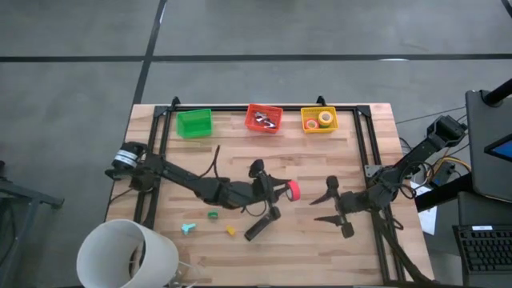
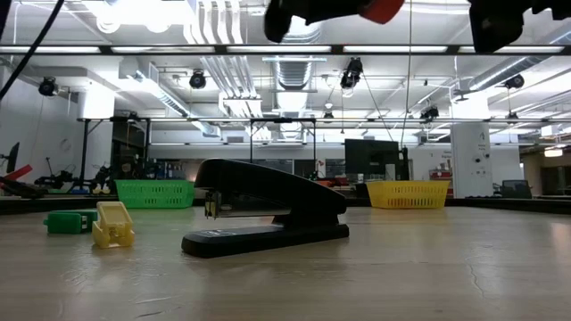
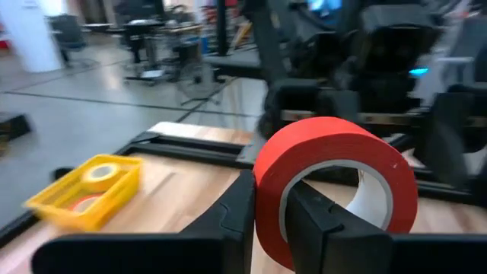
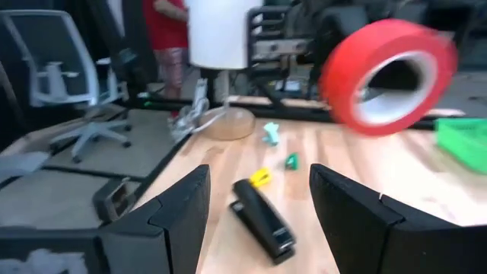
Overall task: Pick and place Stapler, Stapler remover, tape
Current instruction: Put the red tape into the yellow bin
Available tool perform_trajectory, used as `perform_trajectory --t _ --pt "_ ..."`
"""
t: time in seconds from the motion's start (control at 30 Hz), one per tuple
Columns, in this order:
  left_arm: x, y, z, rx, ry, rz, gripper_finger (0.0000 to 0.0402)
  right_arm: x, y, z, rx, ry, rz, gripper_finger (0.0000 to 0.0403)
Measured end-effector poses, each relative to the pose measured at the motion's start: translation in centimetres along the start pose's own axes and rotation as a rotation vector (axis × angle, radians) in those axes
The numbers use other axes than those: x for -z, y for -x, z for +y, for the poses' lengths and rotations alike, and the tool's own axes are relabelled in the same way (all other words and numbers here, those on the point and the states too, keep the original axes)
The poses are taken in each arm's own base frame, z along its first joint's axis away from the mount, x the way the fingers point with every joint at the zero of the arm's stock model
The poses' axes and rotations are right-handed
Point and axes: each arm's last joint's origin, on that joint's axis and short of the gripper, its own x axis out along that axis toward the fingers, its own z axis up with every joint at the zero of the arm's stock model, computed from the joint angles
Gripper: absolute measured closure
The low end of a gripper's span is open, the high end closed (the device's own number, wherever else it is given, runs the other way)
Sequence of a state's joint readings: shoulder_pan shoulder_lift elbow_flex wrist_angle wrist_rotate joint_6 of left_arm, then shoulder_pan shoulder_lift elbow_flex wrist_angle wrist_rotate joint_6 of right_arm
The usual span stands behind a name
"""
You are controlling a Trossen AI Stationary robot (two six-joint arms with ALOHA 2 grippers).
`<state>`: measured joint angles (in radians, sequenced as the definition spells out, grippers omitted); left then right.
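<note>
My left gripper [image 1: 286, 190] is shut on a red tape roll [image 1: 294, 190] above the middle of the table; the roll fills the left wrist view [image 3: 335, 183] and shows in the right wrist view [image 4: 388, 72]. The black stapler [image 1: 262, 224] lies flat on its base on the table, near of the roll, and also shows in the low view [image 2: 268, 218]. My right gripper [image 1: 332, 206] is open and empty to the right of the roll, its fingers pointing toward the stapler [image 4: 262, 221]. My left gripper pinches the roll's wall [image 3: 266, 190] with one finger [image 3: 323, 224] inside the open centre and the other finger [image 3: 232, 217] outside. The fingers come level from the table's left. The roll stands on edge, lifted clear of the table.
At the far edge stand a green bin [image 1: 194, 122], a red-orange bin [image 1: 264, 118] and a yellow bin [image 1: 319, 119] holding tape rolls. Small green [image 1: 213, 214], yellow [image 1: 230, 230] and teal [image 1: 188, 229] pieces lie left of the stapler. A white cylinder [image 1: 128, 254] stands at the near left.
</note>
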<state>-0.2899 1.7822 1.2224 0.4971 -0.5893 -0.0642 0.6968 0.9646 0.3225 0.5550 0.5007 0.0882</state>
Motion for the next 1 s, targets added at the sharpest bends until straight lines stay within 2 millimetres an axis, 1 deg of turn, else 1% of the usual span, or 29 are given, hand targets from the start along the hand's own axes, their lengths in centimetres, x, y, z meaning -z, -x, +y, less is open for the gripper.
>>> perform_trajectory --t 0.13,0.3,0.5,0.67,0.8,1.0 --pt "0.4 -0.6 -0.1 0.035 0.024 -0.035 0.035 -0.3 0.0 -0.3 0.087 0.006 -0.033 0.0183" --pt "0.6 -1.0 -0.2 0.038 0.053 -0.081 0.0344 -0.4 -0.3 -1.0 0.122 -0.012 -0.035 0.0183" --pt "1.6 -1.8 -0.1 0.043 0.054 -0.08 0.0345 -0.5 -0.6 -1.7 0.125 -0.029 -0.041 0.0183" --pt "1.6 -2.4 0.0 0.049 0.072 -0.1 0.0348 -0.7 -0.7 -1.8 0.103 -0.032 -0.06 0.0183" --pt "1.8 -2.9 0.2 0.042 0.072 -0.105 0.0342 -0.8 -0.8 -2.0 0.096 -0.031 -0.063 0.0183" --pt "1.9 -4.2 0.3 0.03 0.079 -0.115 0.0344 -0.8 -0.9 -2.1 0.104 -0.034 -0.064 0.0184"
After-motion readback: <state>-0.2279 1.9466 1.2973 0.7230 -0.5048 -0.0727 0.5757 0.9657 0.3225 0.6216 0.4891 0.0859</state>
